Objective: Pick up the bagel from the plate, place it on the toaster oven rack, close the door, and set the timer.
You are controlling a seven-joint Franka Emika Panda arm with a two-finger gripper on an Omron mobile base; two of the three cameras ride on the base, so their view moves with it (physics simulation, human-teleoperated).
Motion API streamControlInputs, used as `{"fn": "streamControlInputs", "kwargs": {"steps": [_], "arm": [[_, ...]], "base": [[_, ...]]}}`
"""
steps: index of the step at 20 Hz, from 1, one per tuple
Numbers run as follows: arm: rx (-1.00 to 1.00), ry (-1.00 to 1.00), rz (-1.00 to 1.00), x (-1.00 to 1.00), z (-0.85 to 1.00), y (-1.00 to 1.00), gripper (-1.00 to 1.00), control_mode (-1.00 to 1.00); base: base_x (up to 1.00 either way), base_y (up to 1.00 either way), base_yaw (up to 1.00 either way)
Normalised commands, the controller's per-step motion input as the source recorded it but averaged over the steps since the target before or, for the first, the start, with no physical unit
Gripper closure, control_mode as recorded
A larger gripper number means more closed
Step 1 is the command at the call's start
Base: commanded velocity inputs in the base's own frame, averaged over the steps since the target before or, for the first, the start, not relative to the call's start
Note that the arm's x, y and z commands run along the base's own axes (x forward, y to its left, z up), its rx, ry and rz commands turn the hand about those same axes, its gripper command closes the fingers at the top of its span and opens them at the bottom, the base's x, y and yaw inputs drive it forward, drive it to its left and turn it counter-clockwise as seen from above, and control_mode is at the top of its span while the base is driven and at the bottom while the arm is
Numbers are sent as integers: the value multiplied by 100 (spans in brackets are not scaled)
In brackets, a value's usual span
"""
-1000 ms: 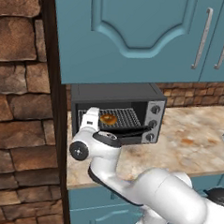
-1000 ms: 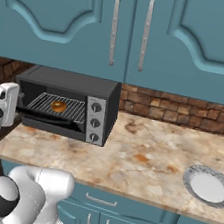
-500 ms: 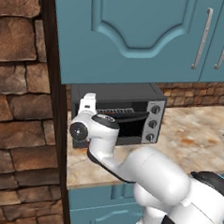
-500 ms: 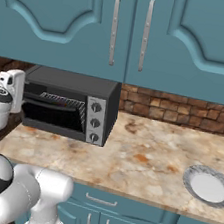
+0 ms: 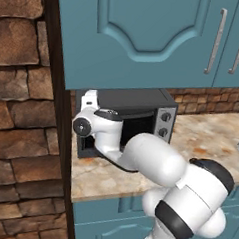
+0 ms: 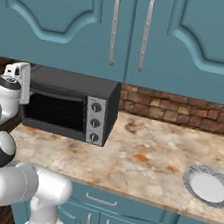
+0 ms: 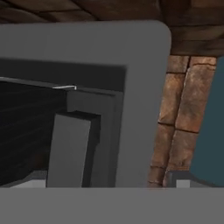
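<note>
Hand [image 6: 21, 82] up at the top left corner of the toaster oven [image 6: 72, 82], just beside the casing. Fingers spread wide, nothing between them, nothing held. The hand view looks close along the oven's grey corner, with the brick wall [image 7: 175, 109] behind it.

Door [image 6: 56, 112] stands upright and flush against the oven front, so I judge it closed. The glass is dark and I can't make out the rack or anything on it.

Bagel: can't see it. The plate [image 6: 190, 175] sits well apart, far right on the table [image 6: 143, 156], and it is bare. So my judgement is that the bagel is inside the oven behind the shut door, but that is not confirmed.

Timer [image 6: 94, 137] is the lowest of the three knobs on the silver strip at the oven's right end. The hand is at the opposite end of the oven and not touching it. I can't tell the knob's setting at this size.

Progress, as judged: pick done, place likely done, door done. Left: set the timer. For that the hand must cross the oven front to the right, drop to the bottom knob, close on it and turn. Risk is catching the middle knob instead, since the knobs sit close together.
</note>
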Motion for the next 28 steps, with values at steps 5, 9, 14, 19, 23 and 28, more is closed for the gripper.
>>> {"fn": "streamControlInputs", "kwargs": {"steps": [5,9,14,19,23,28], "arm": [[-10,0,3,45,0,12,-100,-100],[-10,1,4,45,0,14,-100,-100],[-10,2,5,40,0,14,-100,-100],[-11,0,10,-5,0,5,-100,-100],[-9,0,13,-16,0,0,-100,-100],[-7,0,11,-3,0,0,-100,-100]], "base": [[0,0,0],[0,0,0],[0,0,0],[0,0,0],[0,0,0],[0,0,0]]}}
